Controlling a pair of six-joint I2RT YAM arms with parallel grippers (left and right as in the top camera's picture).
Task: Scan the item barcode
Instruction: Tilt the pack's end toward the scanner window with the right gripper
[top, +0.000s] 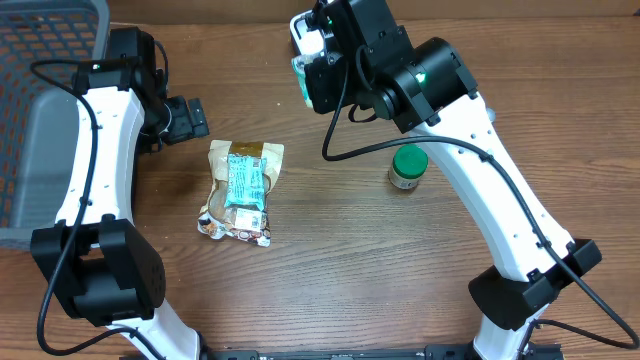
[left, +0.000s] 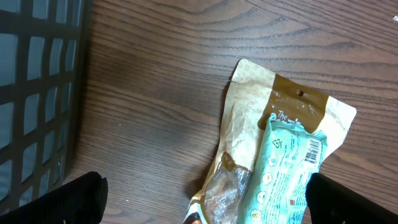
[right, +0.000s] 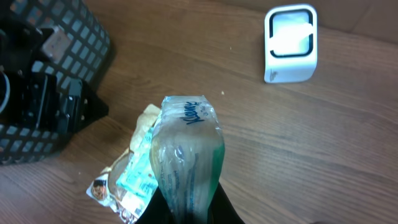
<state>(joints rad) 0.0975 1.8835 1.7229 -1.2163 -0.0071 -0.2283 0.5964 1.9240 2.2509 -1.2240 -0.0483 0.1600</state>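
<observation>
My right gripper (right: 186, 210) is shut on the lower end of a clear and green plastic packet (right: 185, 155), which stands up from the jaws. In the overhead view this packet (top: 300, 80) hangs in the right gripper (top: 312, 78) just in front of the white barcode scanner (top: 302, 33). The scanner (right: 290, 43) stands at the far right in the right wrist view. My left gripper (top: 188, 118) is open and holds nothing. Its black fingers (left: 81, 199) hang well above the table, to the left of a brown pouch (left: 249, 118) with a teal packet (left: 286, 174) lying on it.
The brown pouch and the teal packet (top: 244, 185) lie together at the table's middle left. A small jar with a green lid (top: 408, 166) stands to the right, under the right arm. A dark mesh basket (top: 40, 60) fills the far left corner.
</observation>
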